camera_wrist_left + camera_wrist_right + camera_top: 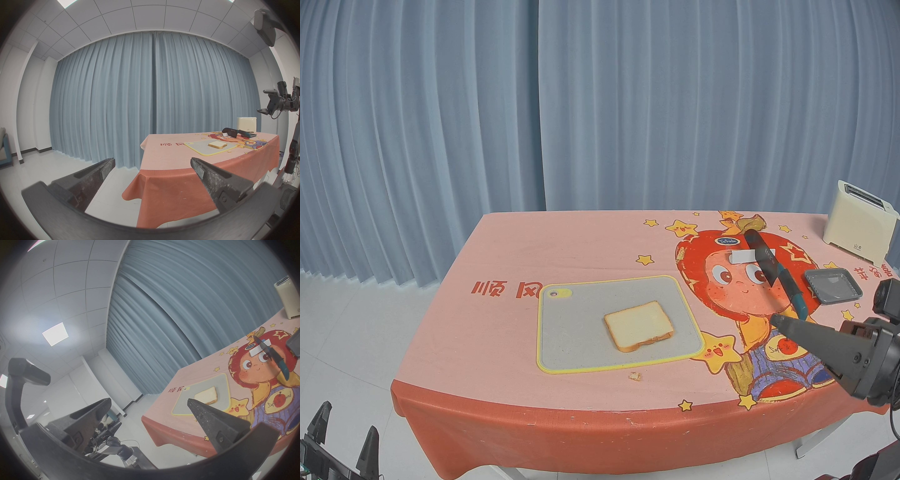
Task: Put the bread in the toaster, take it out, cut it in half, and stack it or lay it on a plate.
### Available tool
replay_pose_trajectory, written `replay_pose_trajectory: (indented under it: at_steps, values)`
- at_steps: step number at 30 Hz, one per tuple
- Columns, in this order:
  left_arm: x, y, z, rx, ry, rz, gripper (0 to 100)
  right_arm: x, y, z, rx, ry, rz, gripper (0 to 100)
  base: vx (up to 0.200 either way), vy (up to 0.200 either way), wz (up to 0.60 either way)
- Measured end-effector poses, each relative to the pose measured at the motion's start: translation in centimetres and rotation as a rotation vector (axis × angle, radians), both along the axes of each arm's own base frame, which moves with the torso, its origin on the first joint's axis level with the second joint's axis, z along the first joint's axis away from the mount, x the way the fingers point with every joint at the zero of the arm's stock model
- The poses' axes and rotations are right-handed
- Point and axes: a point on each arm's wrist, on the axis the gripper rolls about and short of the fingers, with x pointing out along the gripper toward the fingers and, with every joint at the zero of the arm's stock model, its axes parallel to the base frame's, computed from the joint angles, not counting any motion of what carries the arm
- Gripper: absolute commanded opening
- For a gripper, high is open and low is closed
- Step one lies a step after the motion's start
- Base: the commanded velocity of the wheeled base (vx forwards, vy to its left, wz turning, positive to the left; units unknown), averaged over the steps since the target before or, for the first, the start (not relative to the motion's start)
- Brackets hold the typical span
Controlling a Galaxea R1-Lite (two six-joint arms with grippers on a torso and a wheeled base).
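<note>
1. Left end effector [152, 160]: jaws wide apart, nothing held. It sits low, off the front-left corner of the tabletop [550, 244].
2. Right end effector [148, 401]: jaws wide apart, nothing held. It hangs over the front-right part of the tabletop, near the knife handle but not touching it.
3. Bread [639, 325]: one whole, uncut slice, flat on the cutting board [575, 325], right of the board's centre.
4. Cutting board: grey with a yellow rim, at mid-tabletop.
5. Knife [775, 269]: dark blade, teal handle, standing on its edge right of the board. The blade crosses a white paper slip [745, 256].
6. Plate [833, 285]: dark grey, square, just right of the knife handle.
7. Toaster [859, 222]: cream, upright at the far-right corner, well apart from the bread.
8. Crumb [635, 376]: on the cloth just in front of the board.
</note>
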Motion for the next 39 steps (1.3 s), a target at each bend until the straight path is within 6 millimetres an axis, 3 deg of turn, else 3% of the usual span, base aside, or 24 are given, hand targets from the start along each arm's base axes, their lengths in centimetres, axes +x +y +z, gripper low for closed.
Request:
replay_pose_trajectory:
  at_steps: [9, 27, 39]
  values:
    - [0.0, 0.0, 0.0, 0.000, 0.000, 0.000, 100, -0.8, 0.1, -0.6, -0.011, -0.139, 0.071, 100, 0.000, 0.000, 0.00]
    - [0.0, 0.0, 0.0, 0.000, 0.000, 0.000, 100, 3.9, 1.0, 0.9, -0.069, -0.211, -0.062, 100, 0.000, 0.000, 0.00]
    - [0.0, 0.0, 0.0, 0.000, 0.000, 0.000, 100, 5.8, 2.4, 2.7, -0.120, -0.257, -0.060, 100, 0.000, 0.000, 0.00]
